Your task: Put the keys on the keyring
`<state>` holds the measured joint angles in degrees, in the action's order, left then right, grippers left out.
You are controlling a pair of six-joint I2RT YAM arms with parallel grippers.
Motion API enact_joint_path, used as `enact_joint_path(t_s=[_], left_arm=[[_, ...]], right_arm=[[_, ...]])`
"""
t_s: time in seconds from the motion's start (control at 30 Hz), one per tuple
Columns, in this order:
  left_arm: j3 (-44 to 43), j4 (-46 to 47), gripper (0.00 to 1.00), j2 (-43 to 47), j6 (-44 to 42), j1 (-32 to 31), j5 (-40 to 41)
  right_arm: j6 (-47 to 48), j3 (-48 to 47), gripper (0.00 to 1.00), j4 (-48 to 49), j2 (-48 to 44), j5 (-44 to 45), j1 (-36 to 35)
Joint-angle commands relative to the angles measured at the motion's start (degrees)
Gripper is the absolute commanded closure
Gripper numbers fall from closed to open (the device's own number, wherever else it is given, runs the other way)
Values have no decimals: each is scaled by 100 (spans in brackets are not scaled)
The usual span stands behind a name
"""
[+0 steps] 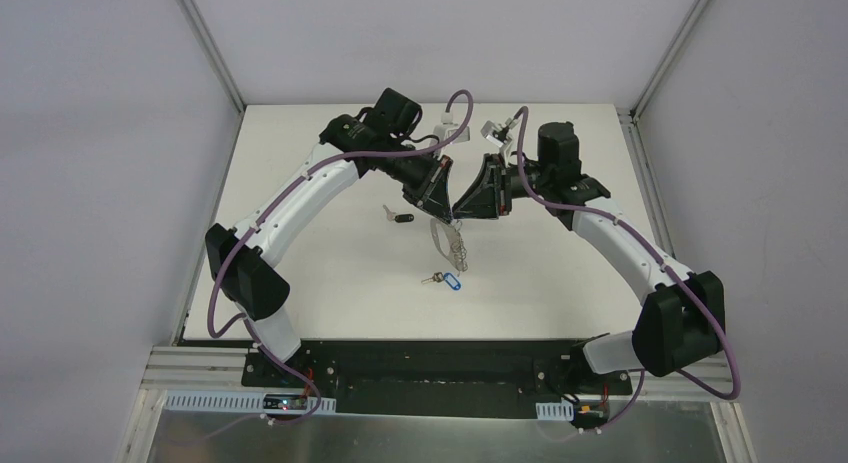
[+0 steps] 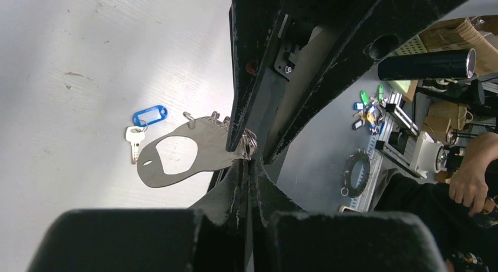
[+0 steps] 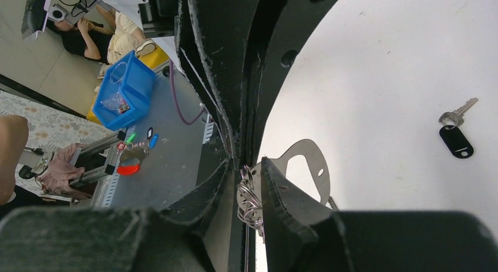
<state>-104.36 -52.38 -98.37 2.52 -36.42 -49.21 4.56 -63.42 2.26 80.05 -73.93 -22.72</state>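
The left gripper (image 2: 246, 166) pinches the keyring (image 2: 205, 137) tight while the right gripper closes on it — no keys on it. If they tug different ways, it could slip out and drop.

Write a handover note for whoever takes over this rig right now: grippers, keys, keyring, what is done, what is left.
Left gripper: shut on the keyring at its clip edge.
Right gripper: closing on the same edge, facing the left one.
Keyring: hangs between both, seemingly off the table.
Black-headed key and blue-tagged key: loose on the table, apart from each other.
Done: keyring gripped.
Left: both keys go on.
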Motion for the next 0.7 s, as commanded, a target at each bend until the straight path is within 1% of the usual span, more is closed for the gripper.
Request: enact_joint_path(t_s=[0.0, 0.17, 0.37, 0.43, 0.6, 0.67], left_arm=[[29, 121, 100, 46, 44, -49, -200], [55, 127, 100, 80, 15, -49, -199], [99, 156, 100, 116, 2, -50, -192], [116, 170, 100, 117, 2, -49, -188], [102, 207, 100, 105, 2, -34, -165], [100, 238, 100, 114, 7, -25, -169]], right_arm=[[211, 69, 76, 45, -130, -218, -61], [448, 102, 80, -190, -155, -209, -67], [533, 102, 85, -200, -148, -251, -80], [533, 94, 88, -200, -139, -258, -98], [549, 129, 100, -339, -127, -319, -143], [556, 152, 100, -340, -139, -341, -143]])
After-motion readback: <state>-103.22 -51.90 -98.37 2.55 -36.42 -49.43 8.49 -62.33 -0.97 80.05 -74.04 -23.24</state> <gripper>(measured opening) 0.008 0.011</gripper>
